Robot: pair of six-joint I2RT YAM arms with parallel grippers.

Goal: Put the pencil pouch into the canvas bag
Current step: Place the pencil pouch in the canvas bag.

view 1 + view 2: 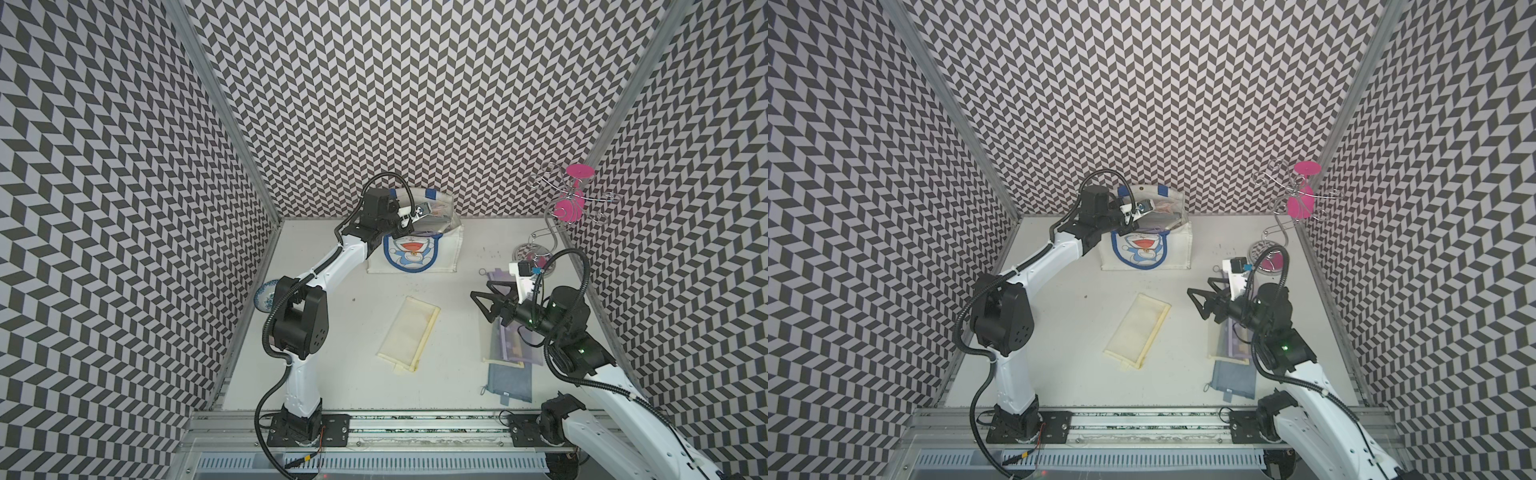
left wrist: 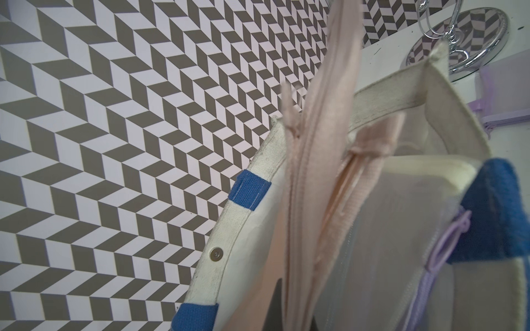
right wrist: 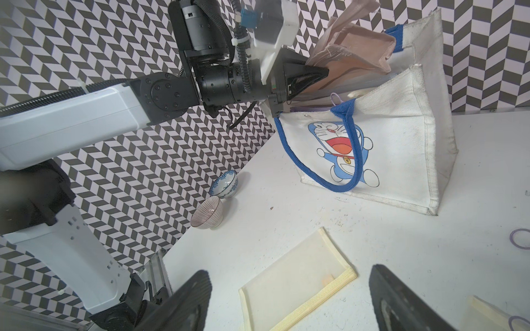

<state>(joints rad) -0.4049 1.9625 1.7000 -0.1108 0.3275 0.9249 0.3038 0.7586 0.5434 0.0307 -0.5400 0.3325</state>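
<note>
Nearest, at centre right in a top view, the right gripper (image 1: pixel 482 297) hangs wide open and empty. Farther, at upper centre, the left gripper (image 3: pixel 319 74) is clamped on the pink pouch (image 3: pixel 352 54), which stands partly inside the bag (image 3: pixel 401 137). Insertion seems to be the step in hand, so next it should lower the pouch, then release.

**Colours and patterns, quick pass**

The canvas bag (image 3: pixel 401 137) is showing cream-white cloth, blue strap handles and a blue-and-white cartoon cat with a red mouth. The pencil pouch (image 3: pixel 352 54) is reading dusty pink, zipper in the same tone. A mesh pouch (image 1: pixel 409 332) is showing pale yellow with yellow edging. A lilac pouch (image 1: pixel 521 347) and a grey-blue pouch (image 1: pixel 509 380) are each showing one flat shade. The floral bowl (image 3: pixel 225 183) is wearing blue print on white, and the striped bowl (image 3: pixel 208 213) is wearing thin reddish lines. The glass (image 1: pixel 567 210) is glowing magenta on a chrome rack (image 2: pixel 481 31). The walls (image 1: pixel 415 104) are running a dark-grey-and-white chevron. The table (image 1: pixel 332 374) is showing plain white.
</note>
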